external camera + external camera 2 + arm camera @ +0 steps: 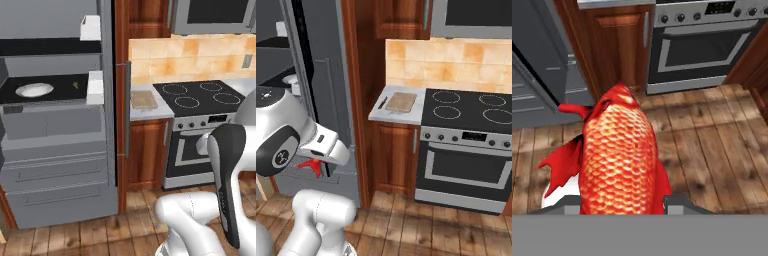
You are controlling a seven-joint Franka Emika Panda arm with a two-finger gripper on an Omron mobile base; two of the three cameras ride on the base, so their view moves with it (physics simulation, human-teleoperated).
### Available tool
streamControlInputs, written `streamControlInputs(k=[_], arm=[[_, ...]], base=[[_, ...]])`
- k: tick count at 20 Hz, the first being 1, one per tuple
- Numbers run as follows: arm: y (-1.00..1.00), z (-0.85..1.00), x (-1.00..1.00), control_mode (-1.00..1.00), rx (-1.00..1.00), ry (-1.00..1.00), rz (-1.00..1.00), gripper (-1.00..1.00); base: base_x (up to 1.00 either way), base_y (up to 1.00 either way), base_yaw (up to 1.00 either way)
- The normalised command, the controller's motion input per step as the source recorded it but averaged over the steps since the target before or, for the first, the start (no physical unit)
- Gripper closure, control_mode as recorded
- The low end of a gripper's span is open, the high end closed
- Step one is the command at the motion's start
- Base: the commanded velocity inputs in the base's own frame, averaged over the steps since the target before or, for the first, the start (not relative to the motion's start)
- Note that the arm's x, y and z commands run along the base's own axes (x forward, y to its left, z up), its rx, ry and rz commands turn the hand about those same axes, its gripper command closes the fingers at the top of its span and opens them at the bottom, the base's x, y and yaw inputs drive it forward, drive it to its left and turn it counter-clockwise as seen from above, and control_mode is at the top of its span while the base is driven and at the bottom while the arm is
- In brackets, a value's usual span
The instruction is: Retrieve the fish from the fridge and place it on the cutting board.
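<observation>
One fish (619,155): red, scaly, I see it close up in the hand view, body running away from the camera toward the floor; in the right base view its red fins poke out under the wrist, low, in front of the open fridge.
Gripper (622,202): closed on the fish, fingertips either side of its body at the bottom of the hand view. Fish sits between them, clear of the shelves.
Fridge (55,150): door open, dark shelf at mid height, white bins on the door edge, grey drawers below.
Plate (34,90): white, round, on the dark shelf; small greenish item to its right, too small for me to identify.
Cutting board (401,101): tan, lying flat on the narrow marble counter (381,115) between the fridge side and the stove (471,107). Well apart from the fish.
Knife (383,103): thin, dark, just left of the board.
Floor (712,150): wood planks, under the fish.
</observation>
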Motion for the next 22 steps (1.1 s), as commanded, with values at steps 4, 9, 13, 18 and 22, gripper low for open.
streamControlInputs(k=[4, 9, 13, 18, 22], arm=[[0.0, 0.0, 0.0, 1.0, 0.0, 0.0, 0.0, 1.0], [0.0, 0.0, 0.0, 1.0, 0.0, 0.0, 0.0, 1.0], [0.0, 0.0, 0.0, 1.0, 0.0, 0.0, 0.0, 1.0], [0.0, 0.0, 0.0, 1.0, 0.0, 0.0, 0.0, 1.0], [0.0, 0.0, 0.0, 1.0, 0.0, 0.0, 0.0, 1.0]], base=[[0.9, -0.95, 0.14], [0.96, -0.82, 0.14], [0.81, -0.61, 0.16], [0.72, -0.18, 0.17], [0.58, 0.08, 0.27]])
